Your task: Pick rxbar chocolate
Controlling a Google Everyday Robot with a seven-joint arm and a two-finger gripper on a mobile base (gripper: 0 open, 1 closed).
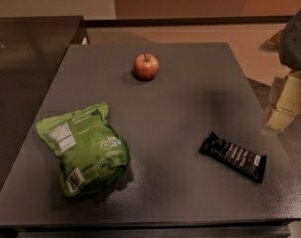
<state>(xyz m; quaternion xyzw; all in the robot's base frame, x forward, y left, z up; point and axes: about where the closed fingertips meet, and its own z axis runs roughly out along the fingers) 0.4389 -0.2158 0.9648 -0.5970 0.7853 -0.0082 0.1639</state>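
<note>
**Black bar lies at the table's right front; gripper hangs off the right edge**

A dark grey, matte, square table top (190, 88) fills most of the camera view. Three things lie on it, well apart from one another.

The rxbar chocolate (232, 156), a small flat rectangular black wrapper with white lettering and crimped ends, lies flat in the right front part of the table. It is turned at a slant, its left end further back and its right end nearer the front edge. Nothing touches it.

A round red apple (146, 66) with a short stem stands upright near the middle of the far side. A green crinkled plastic snack bag (83, 148), puffed and much larger than the bar, lies at the left front. Its back faces up, with a white nutrition panel near the upper left corner and a white barcode label near the lower edge.

The gripper (284, 105), made of cream-coloured blocky parts, hangs at the right border of the view, past the table's right edge and above the floor. It sits behind and to the right of the black bar and is apart from it. It holds nothing, and it is spread wide open. Above it, a rounded grey arm housing (296, 38) is cut off by the frame.

A second dark, smooth surface (26, 58) adjoins the table on the left.
</note>
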